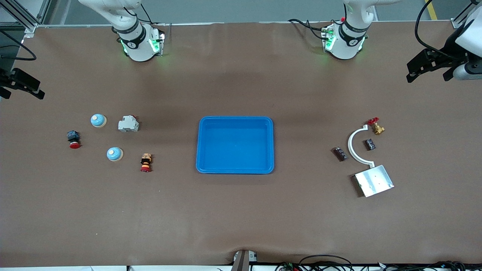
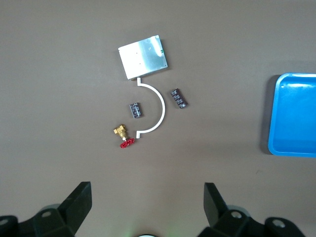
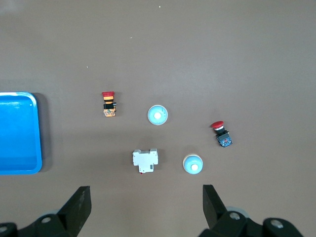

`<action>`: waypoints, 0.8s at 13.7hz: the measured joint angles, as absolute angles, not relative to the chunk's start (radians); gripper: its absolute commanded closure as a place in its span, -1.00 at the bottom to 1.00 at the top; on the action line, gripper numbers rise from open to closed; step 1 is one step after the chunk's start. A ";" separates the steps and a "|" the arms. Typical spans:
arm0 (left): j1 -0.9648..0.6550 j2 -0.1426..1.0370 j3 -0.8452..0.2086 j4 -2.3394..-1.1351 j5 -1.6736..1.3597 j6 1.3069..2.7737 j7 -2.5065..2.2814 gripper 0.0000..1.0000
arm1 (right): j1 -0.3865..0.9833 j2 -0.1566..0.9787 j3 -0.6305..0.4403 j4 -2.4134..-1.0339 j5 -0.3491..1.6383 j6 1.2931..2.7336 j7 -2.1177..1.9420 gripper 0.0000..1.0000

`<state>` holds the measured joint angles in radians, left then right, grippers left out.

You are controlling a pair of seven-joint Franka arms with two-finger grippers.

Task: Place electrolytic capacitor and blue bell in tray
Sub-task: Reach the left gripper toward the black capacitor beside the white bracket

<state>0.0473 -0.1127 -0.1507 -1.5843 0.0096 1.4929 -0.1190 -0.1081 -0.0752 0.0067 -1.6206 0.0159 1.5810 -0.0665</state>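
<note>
The empty blue tray (image 1: 235,171) lies mid-table. Two blue bells (image 1: 98,120) (image 1: 114,154) sit toward the right arm's end, and the right wrist view shows both bells (image 3: 158,115) (image 3: 192,164). Two small dark electrolytic capacitors (image 1: 340,153) (image 1: 370,144) lie toward the left arm's end, one on each side of a white arc, and appear in the left wrist view (image 2: 178,98) (image 2: 135,110). My left gripper (image 2: 147,197) hangs open and empty high over its end of the table (image 1: 427,73). My right gripper (image 3: 146,200) hangs open and empty over the other end (image 1: 19,90).
Near the bells are a white circuit breaker (image 1: 128,124), a red push button (image 1: 73,139) and an orange-and-red stop button (image 1: 146,162). By the capacitors are the white arc (image 1: 354,145), a silver metal plate (image 1: 374,180) and a brass valve (image 1: 376,127).
</note>
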 measured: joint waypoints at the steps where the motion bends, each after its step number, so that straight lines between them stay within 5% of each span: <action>1: 0.046 -0.113 -0.151 -1.583 0.010 1.493 -0.119 -1.00 | -0.108 -0.075 0.007 -1.621 0.026 1.581 -0.067 -1.00; 11: 0.103 -0.010 -0.138 -1.656 0.014 1.536 -0.119 -1.00 | -0.116 -0.079 0.011 -1.621 0.055 1.578 -0.071 -1.00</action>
<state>0.1025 -0.0105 -0.1376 -1.6558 0.0140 1.5364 -0.1188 -0.1157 -0.0792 0.0107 -1.6205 0.0551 1.5783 -0.0709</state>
